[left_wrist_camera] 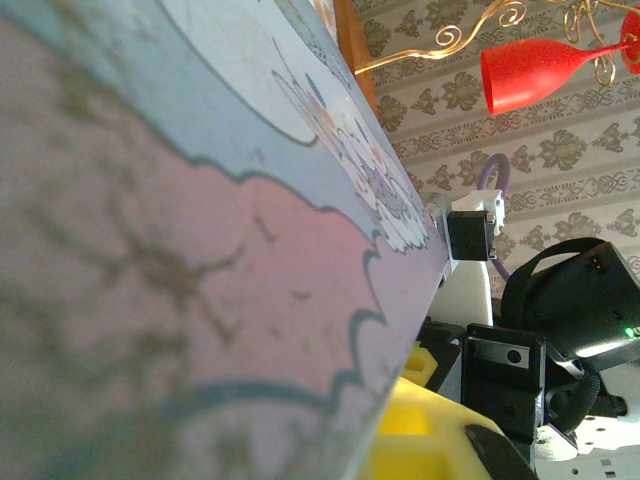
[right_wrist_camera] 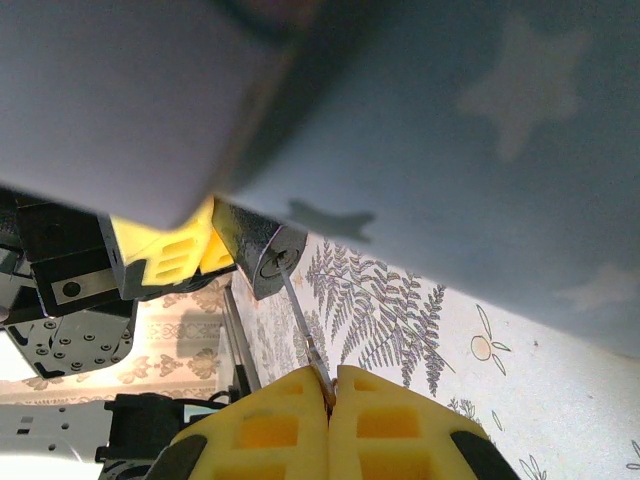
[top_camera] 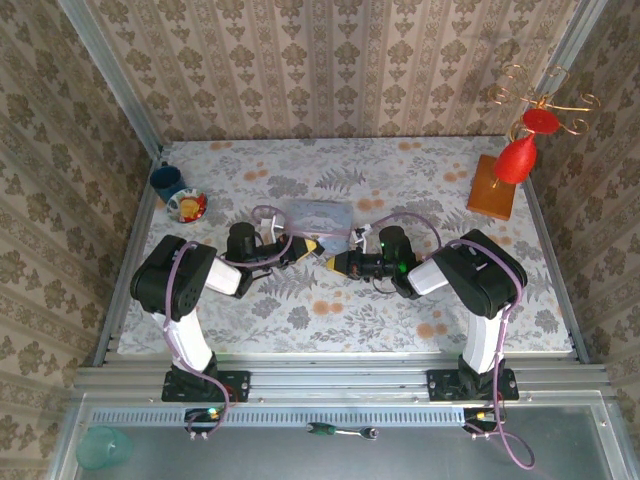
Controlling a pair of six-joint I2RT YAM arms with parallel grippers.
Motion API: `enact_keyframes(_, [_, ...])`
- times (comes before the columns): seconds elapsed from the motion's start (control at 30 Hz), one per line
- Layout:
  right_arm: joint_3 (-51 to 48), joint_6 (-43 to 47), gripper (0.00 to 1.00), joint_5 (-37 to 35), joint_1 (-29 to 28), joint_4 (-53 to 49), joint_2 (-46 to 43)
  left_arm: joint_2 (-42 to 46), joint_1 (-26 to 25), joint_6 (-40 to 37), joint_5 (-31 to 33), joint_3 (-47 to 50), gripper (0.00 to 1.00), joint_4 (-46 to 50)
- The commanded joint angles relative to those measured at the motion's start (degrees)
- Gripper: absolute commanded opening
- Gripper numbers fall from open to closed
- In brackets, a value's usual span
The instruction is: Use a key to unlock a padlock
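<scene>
Right hand [right_wrist_camera: 330, 390], pinched shut on a thin silver metal key [right_wrist_camera: 298, 312], holds its tip at the keyhole of the small dark metal padlock [right_wrist_camera: 262, 258], left of frame centre, gripped by the left hand [top_camera: 309, 247]; insertion seems under way, so next comes seating it fully and a steady twist.

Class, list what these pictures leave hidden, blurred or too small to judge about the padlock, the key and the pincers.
- Right wrist view: the padlock's loop, hidden by the left pincer and the tin; locked or unlocked is unclear.
- Right wrist view: the key's head, buried in the shut right pincer.
- Top view: padlock and key, too small between the pincers.
- Left wrist view: the padlock, blocked by the close, blurred tin.
</scene>
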State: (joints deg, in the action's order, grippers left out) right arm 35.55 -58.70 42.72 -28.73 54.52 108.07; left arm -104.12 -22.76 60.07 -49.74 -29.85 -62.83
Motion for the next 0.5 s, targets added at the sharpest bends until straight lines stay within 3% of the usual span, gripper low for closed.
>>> enact_keyframes(0.0, [-0.19, 0.66, 0.00, -1.48, 0.34, 0.99, -0.29, 0.05, -0.53, 0.57, -4.66, 0.49, 0.02, -4.48])
enact_keyframes(0.47, [0.75, -2.06, 0.02, 0.95, 1.74, 3.31, -0.84, -0.89, -0.62, 3.23, -5.92, 0.75, 0.02, -10.17])
